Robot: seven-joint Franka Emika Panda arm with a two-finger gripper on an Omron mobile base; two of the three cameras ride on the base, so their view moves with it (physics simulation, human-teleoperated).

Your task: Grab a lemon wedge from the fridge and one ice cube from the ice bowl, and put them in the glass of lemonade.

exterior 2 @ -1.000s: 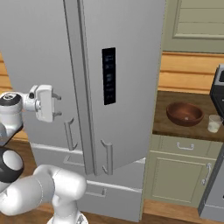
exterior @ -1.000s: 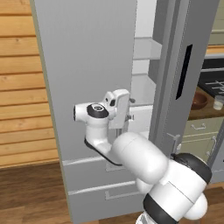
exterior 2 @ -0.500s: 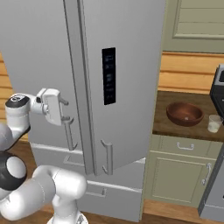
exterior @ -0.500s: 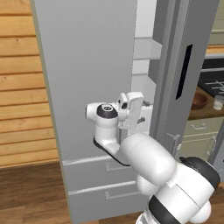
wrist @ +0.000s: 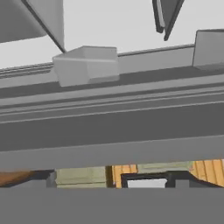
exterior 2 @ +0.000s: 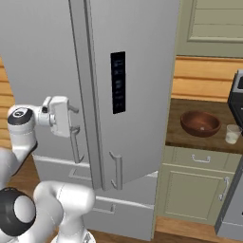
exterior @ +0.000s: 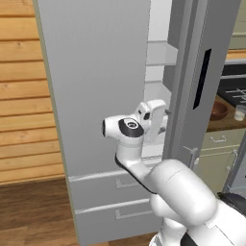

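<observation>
Two doors stand on the top of the fridge [exterior 2: 142, 71], and the right one is swung partway open. Through the gap we see white shelves inside. Our gripper [exterior: 166, 120] is at that gap, right by the edge of the open door. From the other side we see our gripper [exterior 2: 76, 119] close beside the door handle [exterior 2: 75, 142]. We cannot tell if its fingers are apart or together. We cannot see the lemon wedge. Far off to the right, the bowl [exterior 2: 200, 123] sits on the brown counter [exterior 2: 178, 135], and the glass [exterior 2: 232, 134] stands just beside it. The ice cube is too small for us to make out. From the hand we see grey door ledges up close.
</observation>
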